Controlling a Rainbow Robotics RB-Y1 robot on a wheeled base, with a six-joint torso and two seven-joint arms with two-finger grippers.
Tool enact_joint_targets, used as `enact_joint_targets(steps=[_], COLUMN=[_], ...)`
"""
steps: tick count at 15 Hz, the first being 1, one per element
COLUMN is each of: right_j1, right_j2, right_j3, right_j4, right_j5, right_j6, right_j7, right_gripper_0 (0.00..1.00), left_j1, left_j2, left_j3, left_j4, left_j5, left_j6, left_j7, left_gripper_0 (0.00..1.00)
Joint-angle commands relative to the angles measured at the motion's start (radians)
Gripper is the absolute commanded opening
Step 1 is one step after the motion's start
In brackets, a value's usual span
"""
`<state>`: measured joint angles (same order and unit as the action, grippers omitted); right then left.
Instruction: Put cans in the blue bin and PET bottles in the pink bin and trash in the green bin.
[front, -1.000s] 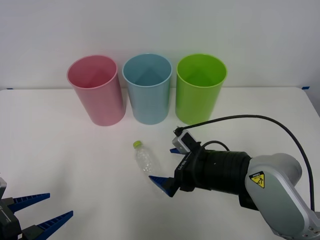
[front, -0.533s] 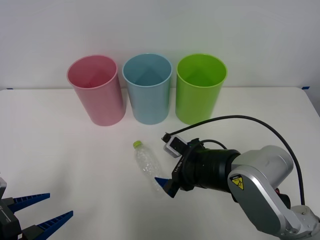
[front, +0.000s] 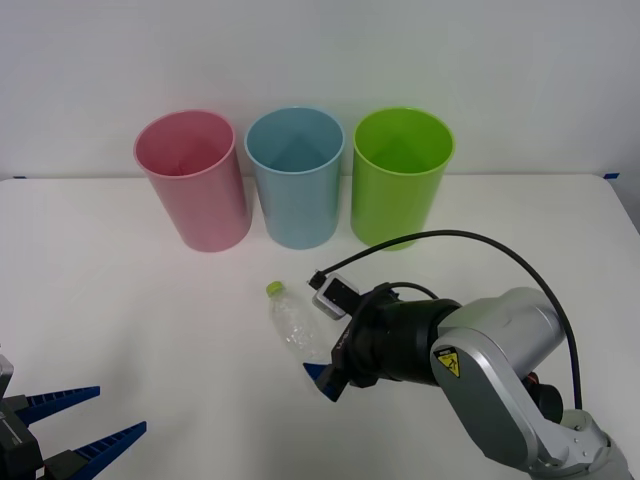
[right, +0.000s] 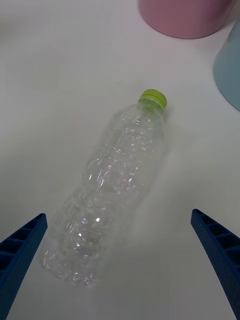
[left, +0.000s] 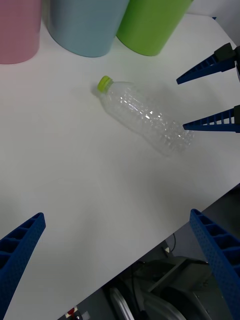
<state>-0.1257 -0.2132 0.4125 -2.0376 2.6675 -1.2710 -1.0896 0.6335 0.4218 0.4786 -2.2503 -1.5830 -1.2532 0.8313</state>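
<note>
Sliding in low over the counter (front: 120, 300), the right hand (right: 120, 260) has crept nearer the bottle since a second ago, its forearm swinging further round toward the bottle's base. It is spread wide, one blue ribbed finger on each side of the bottle's lower end, gripping nothing yet.

From that hand the PET bottle (front: 291, 323) lies straight ahead, flat on its side. Its long axis runs from the base, just in front of the right hand, up to the yellow-green cap (right: 153, 98), which points away from the hand toward the gap between the pink bin (front: 193, 180) and the blue bin (front: 295, 176). The fingers stand across that axis, so to my eye a little more reach and a squeeze across the body should take it. Being thin and crinkled, the bottle will likely give under the fingers and could roll sideways if nudged first.

Well off from the bottle on its other side, the left hand (front: 85, 420) waits at the counter's near edge, also spread and holding nothing. Clearly the right arm is the nearer one.

Beyond the bottle's cap stand the three bins in a row, upright: pink, then blue, then the green bin (front: 401, 175), close together. Behind them is a plain pale wall.
</note>
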Motion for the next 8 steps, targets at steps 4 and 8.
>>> enact_joint_targets(steps=[4, 8], right_j1=[-0.018, -0.034], right_j2=[0.023, 0.051], right_j3=[0.054, 0.023], right_j4=[0.036, 0.082], right_j5=[0.040, 0.040], right_j6=[-0.002, -0.002], right_j7=[-0.135, -0.131], right_gripper_0=[1.00, 1.00], left_j1=[0.000, 0.000], left_j2=[0.000, 0.000], left_j3=[0.000, 0.000], left_j4=[0.000, 0.000], left_j5=[0.000, 0.000], left_j6=[0.000, 0.000], left_j7=[0.000, 0.000], left_gripper_0=[1.00, 1.00])
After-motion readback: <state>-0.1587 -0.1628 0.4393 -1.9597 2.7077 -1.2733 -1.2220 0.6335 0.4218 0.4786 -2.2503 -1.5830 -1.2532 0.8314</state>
